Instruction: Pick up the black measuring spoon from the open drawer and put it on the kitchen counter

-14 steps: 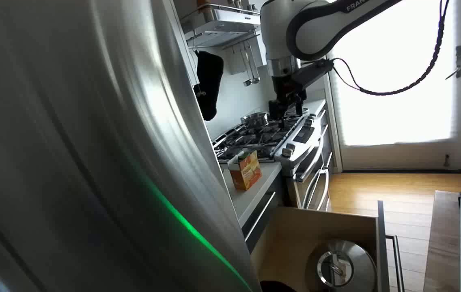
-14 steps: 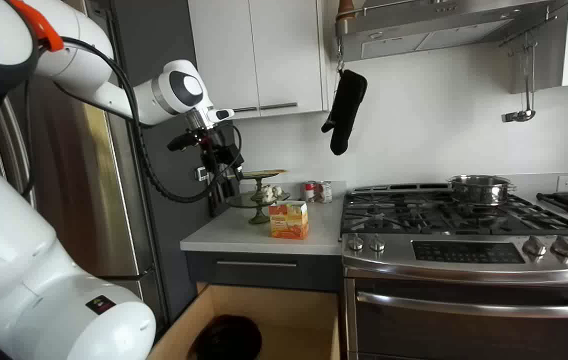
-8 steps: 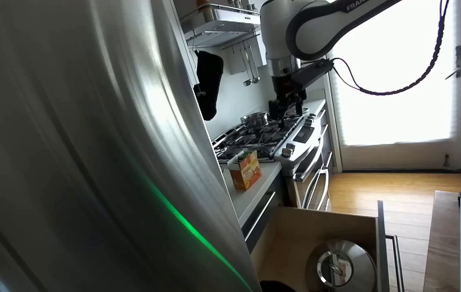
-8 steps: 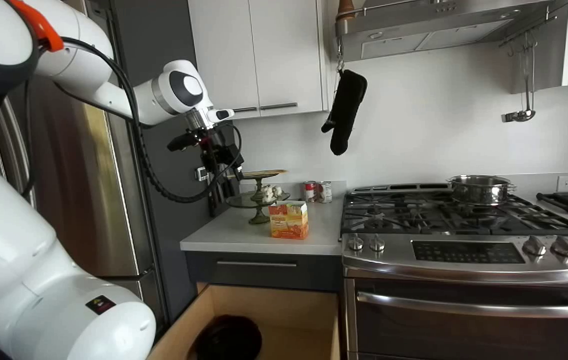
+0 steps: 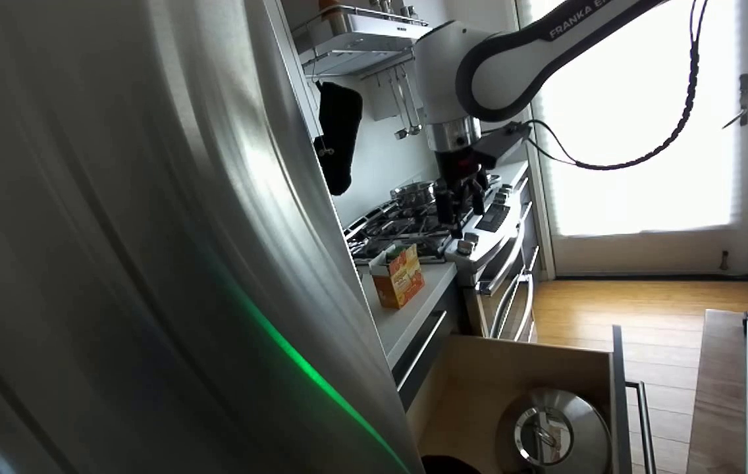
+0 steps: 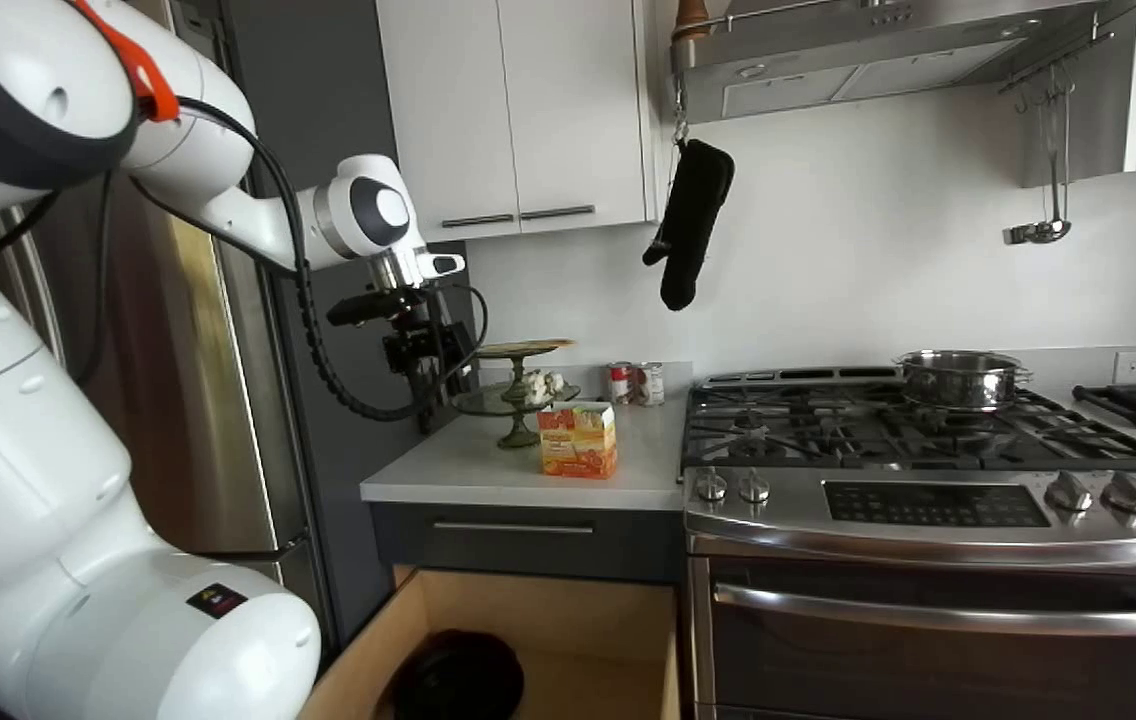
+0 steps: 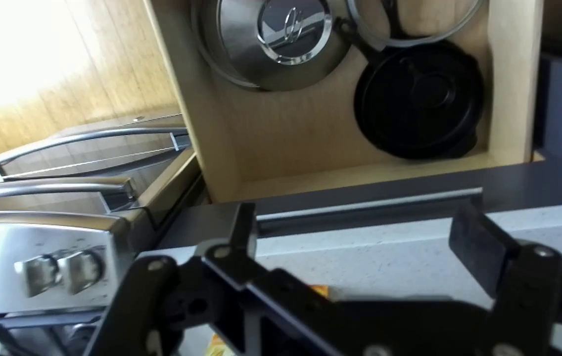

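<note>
Above the pale, speckled counter (image 7: 385, 262), gripper (image 7: 359, 235) hangs with jaws spread wide, holding nothing. Drawer (image 7: 286, 133) pulled out: light wood-grain walls and floor. Round black pan (image 7: 385, 106) inside; what looks like the black spoon (image 7: 433, 92) lies in it, but it's dark on dark, hard to confirm. Loop-topped domed steel lid (image 7: 271, 57) sits beside the pan. In the way, per wrist view: bar-handled closed drawer (image 7: 375, 216) between gripper and the open one. Open-topped orange box (image 6: 578, 442) on counter, green tiered stand (image 6: 518, 432) behind it in an exterior view. Steel stove (image 6: 938, 543) alongside, black grates (image 6: 833, 432), shiny pot (image 6: 963, 382) on top.
</note>
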`<state>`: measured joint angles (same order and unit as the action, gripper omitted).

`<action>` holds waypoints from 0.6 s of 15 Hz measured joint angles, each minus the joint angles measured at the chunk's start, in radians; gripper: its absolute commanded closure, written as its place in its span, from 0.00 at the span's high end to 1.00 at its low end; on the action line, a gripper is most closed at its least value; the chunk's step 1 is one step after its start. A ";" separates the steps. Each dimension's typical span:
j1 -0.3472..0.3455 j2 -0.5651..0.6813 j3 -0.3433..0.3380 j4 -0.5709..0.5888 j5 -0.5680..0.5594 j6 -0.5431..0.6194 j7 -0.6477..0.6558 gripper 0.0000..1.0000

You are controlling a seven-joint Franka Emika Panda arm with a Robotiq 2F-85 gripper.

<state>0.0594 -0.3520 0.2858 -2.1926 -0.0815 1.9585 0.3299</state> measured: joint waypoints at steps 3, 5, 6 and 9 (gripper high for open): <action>0.059 0.059 -0.013 -0.064 0.080 0.063 -0.097 1.00; 0.090 0.097 -0.023 -0.108 0.131 0.091 -0.178 1.00; 0.103 0.115 -0.029 -0.130 0.156 0.104 -0.219 1.00; 0.127 0.168 -0.034 -0.187 0.185 0.150 -0.304 1.00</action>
<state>0.1862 -0.1841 0.2520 -2.3793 0.1032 2.1081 0.0261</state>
